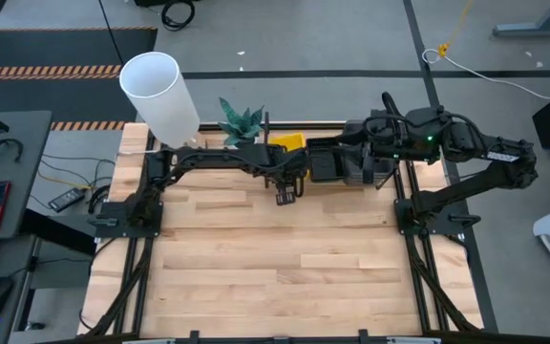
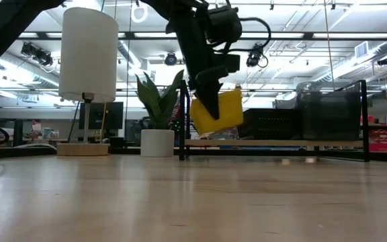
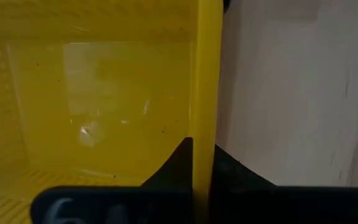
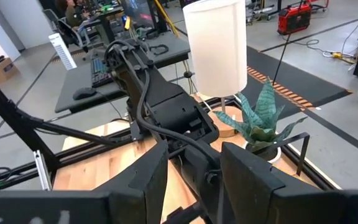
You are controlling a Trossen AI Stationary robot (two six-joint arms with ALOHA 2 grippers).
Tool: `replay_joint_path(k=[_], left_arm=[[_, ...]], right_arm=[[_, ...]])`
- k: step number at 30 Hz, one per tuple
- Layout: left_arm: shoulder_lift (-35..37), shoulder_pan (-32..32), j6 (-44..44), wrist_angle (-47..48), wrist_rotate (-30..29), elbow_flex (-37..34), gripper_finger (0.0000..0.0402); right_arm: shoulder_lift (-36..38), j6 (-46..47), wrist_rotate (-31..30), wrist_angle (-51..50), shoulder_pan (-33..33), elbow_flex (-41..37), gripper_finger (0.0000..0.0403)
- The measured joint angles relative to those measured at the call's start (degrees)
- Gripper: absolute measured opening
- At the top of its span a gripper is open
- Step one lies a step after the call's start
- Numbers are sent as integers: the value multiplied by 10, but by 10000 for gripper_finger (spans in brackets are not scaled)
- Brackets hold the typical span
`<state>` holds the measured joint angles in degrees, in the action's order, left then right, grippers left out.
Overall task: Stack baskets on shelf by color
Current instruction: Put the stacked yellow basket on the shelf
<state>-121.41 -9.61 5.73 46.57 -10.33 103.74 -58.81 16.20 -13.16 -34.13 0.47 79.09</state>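
From above, the left gripper (image 1: 285,182) reached toward twelve o'clock on the table (image 1: 275,258), and a yellow basket (image 1: 288,142) peeked out by the shelf (image 1: 351,172) at the far edge. The right gripper (image 1: 351,164) hung over the shelf there, with nothing seen in it. From table height, the left gripper (image 2: 210,107) pinched the yellow basket (image 2: 222,111) in the air, tipped, at the shelf's (image 2: 274,142) nine o'clock end. Dark baskets (image 2: 314,111) sat stacked toward three o'clock. From the left wrist, the fingers (image 3: 180,163) squeezed the basket's wall (image 3: 205,81); the basket looked empty. From the right wrist, the fingers (image 4: 248,180) were spread apart, holding nothing. I think the basket should be made level and lowered slowly between the posts.
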Motion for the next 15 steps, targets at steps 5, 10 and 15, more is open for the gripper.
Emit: replay_joint_path(k=[5, 10, 15], left_arm=[[-6, -1, 1, 11, -1, 0, 16], [-7, -1, 5, 12, -1, 0, 16], [-7, -1, 42, 8, 0, 0, 17]], right_arm=[[10, -14, 0, -2, 0, 0, 154], [29, -31, -3, -1, 0, 0, 154], [39, -42, -3, -1, 0, 0, 154]])
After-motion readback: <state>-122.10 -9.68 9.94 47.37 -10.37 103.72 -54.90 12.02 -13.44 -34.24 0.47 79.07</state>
